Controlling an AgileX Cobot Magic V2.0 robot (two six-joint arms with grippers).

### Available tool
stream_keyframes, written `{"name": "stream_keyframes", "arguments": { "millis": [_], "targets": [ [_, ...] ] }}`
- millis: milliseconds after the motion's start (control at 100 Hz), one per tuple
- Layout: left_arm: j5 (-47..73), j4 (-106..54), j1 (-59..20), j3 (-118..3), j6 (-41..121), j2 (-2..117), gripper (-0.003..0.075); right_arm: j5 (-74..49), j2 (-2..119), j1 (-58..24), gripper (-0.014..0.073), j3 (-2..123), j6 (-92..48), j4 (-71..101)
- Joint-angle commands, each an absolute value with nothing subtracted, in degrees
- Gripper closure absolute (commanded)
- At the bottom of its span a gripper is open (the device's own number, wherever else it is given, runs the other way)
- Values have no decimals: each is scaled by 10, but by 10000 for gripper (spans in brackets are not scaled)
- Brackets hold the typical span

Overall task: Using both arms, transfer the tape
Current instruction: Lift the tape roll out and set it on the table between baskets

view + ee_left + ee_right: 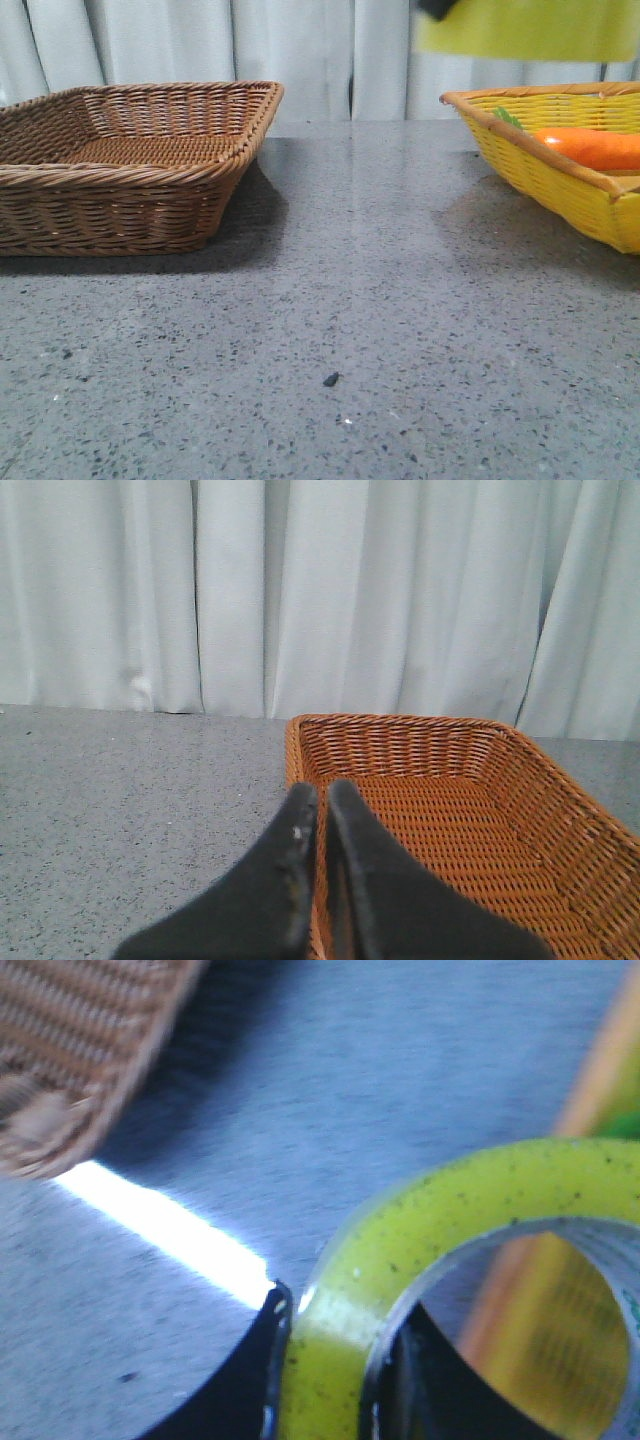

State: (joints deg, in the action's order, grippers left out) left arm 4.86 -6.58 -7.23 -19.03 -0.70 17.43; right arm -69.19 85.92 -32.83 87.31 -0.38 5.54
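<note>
Tape (470,1250) sits clamped between our right gripper's (335,1360) fingers (240,1380), one finger outside the yellow band and one inside the ring, the roll lifted clear above the grey table (350,320). From the front we see it blurred above the yellow basket (560,170), which holds the carrot (590,148). Our left gripper (322,795) has its fingers (285,880) nearly touching and bare, the brown basket (450,810) just beyond the tips.

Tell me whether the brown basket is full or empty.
Empty as far as visible: the left wrist view shows the brown basket's bare woven floor, though the left claw hides its near corner.
</note>
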Motion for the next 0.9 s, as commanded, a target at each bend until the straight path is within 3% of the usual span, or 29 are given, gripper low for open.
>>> {"name": "stream_keyframes", "arguments": {
  "millis": [0, 230, 420, 540, 780, 890],
  "targets": [
    [0, -67, -71, -212, -12, 183, 741, -656, 863, -354, 668, 894, -11, 59],
    [0, -67, -71, -212, -12, 183, 741, -630, 943, -375, 641, 894, -11, 59],
    [0, -67, -71, -212, -12, 183, 741, -623, 990, -375, 440, 894, -11, 58],
    [0, -67, -71, -212, -12, 183, 741, -622, 997, -375, 361, 894, -11, 58],
    [0, -67, -71, -212, -12, 183, 731, -627, 970, -375, 356, 894, -11, 58],
    [0, -76, -73, -212, -12, 183, 634, -626, 933, -375, 370, 894, -11, 58]
  ]
}}
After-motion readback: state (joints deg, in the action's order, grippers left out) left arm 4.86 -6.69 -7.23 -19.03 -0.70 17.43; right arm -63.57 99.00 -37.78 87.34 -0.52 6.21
